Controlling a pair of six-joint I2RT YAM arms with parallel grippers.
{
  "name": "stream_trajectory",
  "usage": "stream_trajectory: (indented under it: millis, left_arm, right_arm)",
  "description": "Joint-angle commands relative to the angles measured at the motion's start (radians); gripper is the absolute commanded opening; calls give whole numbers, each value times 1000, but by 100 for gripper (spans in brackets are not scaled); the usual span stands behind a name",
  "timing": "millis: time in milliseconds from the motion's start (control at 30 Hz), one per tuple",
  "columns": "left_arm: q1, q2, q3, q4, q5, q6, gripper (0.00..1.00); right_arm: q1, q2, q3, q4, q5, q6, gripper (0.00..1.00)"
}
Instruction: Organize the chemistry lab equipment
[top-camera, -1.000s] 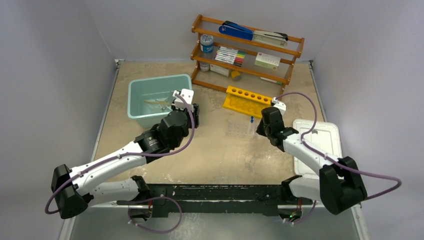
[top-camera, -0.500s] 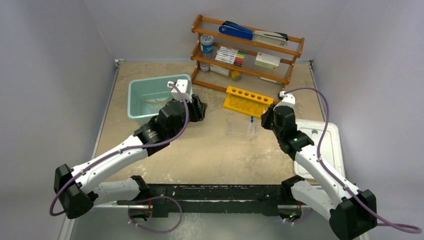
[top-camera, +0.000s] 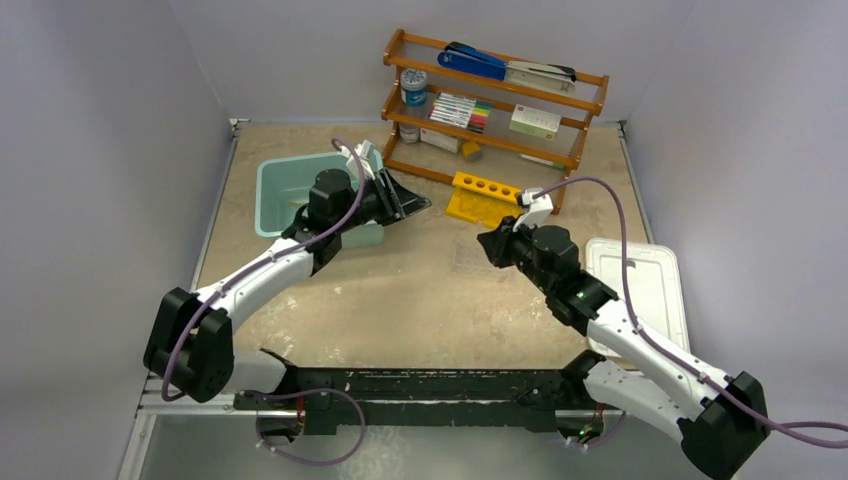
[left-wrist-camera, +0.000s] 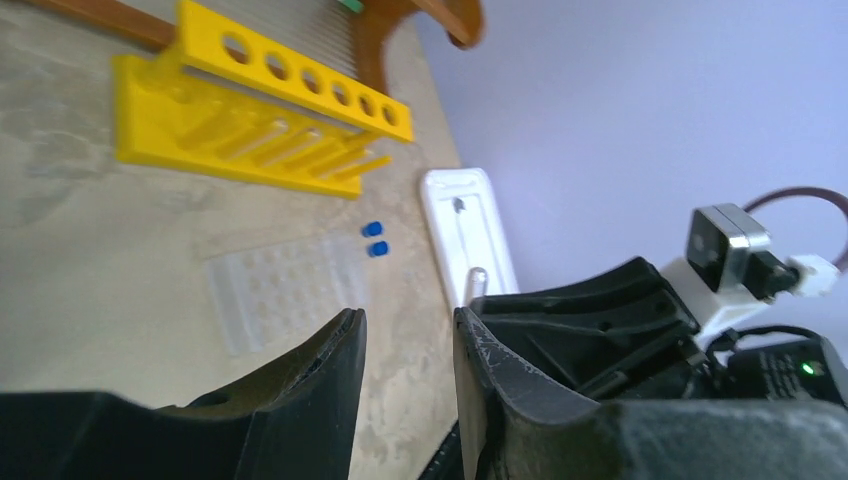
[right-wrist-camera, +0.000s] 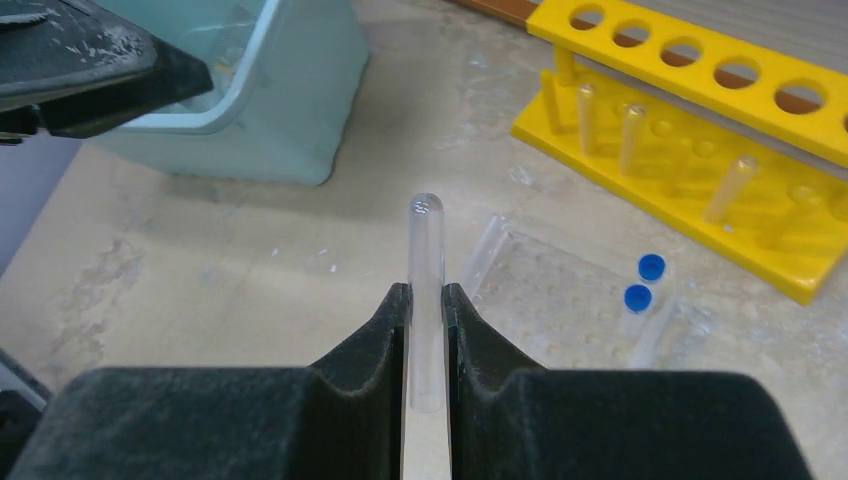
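My right gripper (right-wrist-camera: 427, 290) is shut on a clear test tube (right-wrist-camera: 425, 240), which sticks out past the fingertips; in the top view this gripper (top-camera: 487, 243) hovers over the square transparent dish (top-camera: 475, 257). The dish (right-wrist-camera: 560, 300) lies on the table with two blue-capped tubes (right-wrist-camera: 640, 285) and another clear tube (right-wrist-camera: 483, 250) beside it. The yellow holed rack (top-camera: 487, 200) stands behind the dish and holds several clear tubes (right-wrist-camera: 735, 185). My left gripper (top-camera: 408, 206) is open and empty, pointing right toward the rack; its wrist view (left-wrist-camera: 408, 320) shows the dish (left-wrist-camera: 285, 290) ahead.
The teal bin (top-camera: 290, 185) sits at the left under my left arm. Its white lid (top-camera: 640, 290) lies at the right. A wooden shelf (top-camera: 495, 90) with markers and a blue stapler stands at the back.
My left gripper has swung from over the bin's edge to point right toward the rack. My right gripper has moved left and forward, with the tube in it.
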Motion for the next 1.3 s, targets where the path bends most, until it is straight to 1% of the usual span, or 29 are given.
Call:
stream_trajectory:
  millis: [0,167,267,333,367,433,500,600,767,1267]
  left_arm:
    - [6,6,-31,299,192,-158,37]
    - [7,-21,-46,294,215,-90,38]
    - [4,-32,-57,286,240,-61,38]
    - [-4,-39,-63,271,251,-34,36]
    - [-10,-45,-58,221,244,7,35]
    - [-29,-61,-33,85,179,132,33]
    - [-45,-75,-17,7,134,196,33]
    - [-48,-66,-16,7,145,201,32]
    - [-49,-49,-17,8,149,207,28]
    - [-50,-53,-17,41,118,198,28]
  right_arm:
    - [26,22,18,133,-60,-36,13]
    - [90,69,24,189,-80,-37,14]
    - [132,100,35,213,-67,-38,14]
    - [154,124,43,229,-61,-43,14]
    - [161,136,48,233,-59,-45,14]
    - [178,153,61,240,-60,-45,14]
    - [192,161,74,244,-63,-48,14]
    - [209,177,97,242,-60,-58,14]
    - [212,201,123,243,-55,-80,14]
    - [223,225,136,251,-70,-85,15]
